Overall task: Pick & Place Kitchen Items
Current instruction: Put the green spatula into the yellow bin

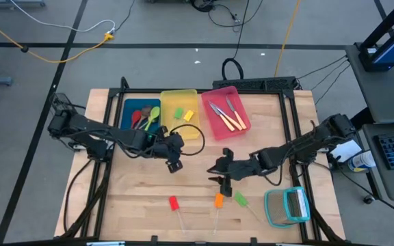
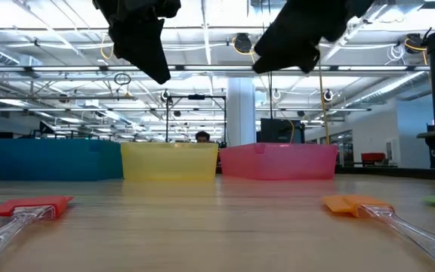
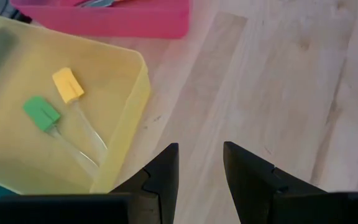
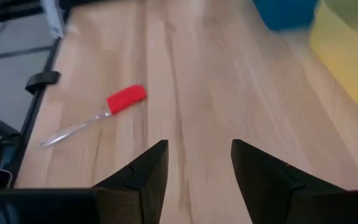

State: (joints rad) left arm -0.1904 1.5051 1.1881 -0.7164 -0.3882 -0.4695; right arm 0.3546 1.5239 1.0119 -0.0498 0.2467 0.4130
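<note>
Three clear-handled sticks lie flat on the wooden table near its front edge: a red-headed one [image 1: 173, 202] [image 4: 127, 98], an orange-headed one [image 1: 219, 199] [image 2: 350, 204] and a green-headed one [image 1: 240, 198]. My left gripper [image 1: 174, 164] [image 3: 201, 149] hangs open over bare wood, just off the yellow bin's near edge. My right gripper [image 1: 221, 167] [image 4: 199, 146] hangs open above the table's middle, a little behind the orange stick, with nothing between its fingers. Both are clear of the table in the low view.
Along the far edge stand a blue bin [image 1: 130, 109] with spoons, a yellow bin [image 1: 191, 133] [image 3: 135, 93] with a yellow-headed and a green-headed stick, and a pink bin [image 1: 217, 128] with knives. A teal-framed square object [image 1: 287, 207] lies at the near right. Bare wood stretches between the grippers and the sticks.
</note>
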